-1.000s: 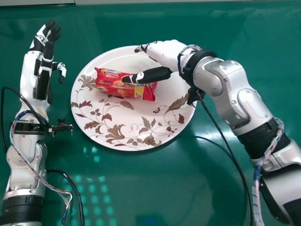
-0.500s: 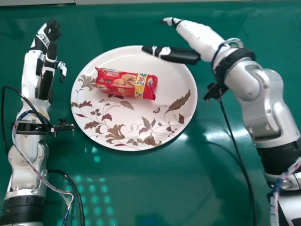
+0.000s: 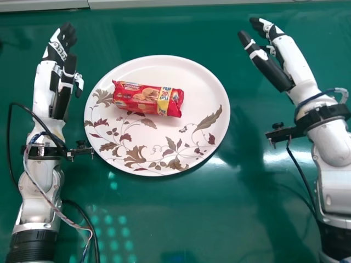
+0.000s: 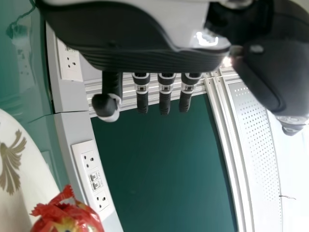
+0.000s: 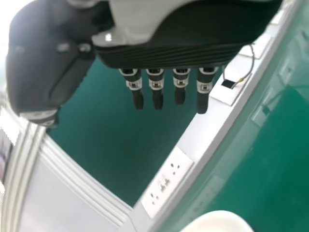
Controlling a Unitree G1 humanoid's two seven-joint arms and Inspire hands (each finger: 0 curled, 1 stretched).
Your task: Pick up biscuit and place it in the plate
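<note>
Biscuit packet (image 3: 148,99) lies on its side on the upper half of the plate (image 3: 186,150), within its rim, so the placing looks done. Left hand (image 3: 67,82) and right hand (image 3: 296,66) stand on either side of the plate, both empty, fingers loosely extended. It is probably light, its wrapper slick, the biscuits brittle: any regrip should go round the firm middle, gently, away from the crimped, softer ends.

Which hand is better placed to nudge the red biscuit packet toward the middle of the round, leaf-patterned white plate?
Left, probably. The packet lies just slightly left of the plate's middle; the left hand, open on that side, is nearer than the right hand.
</note>
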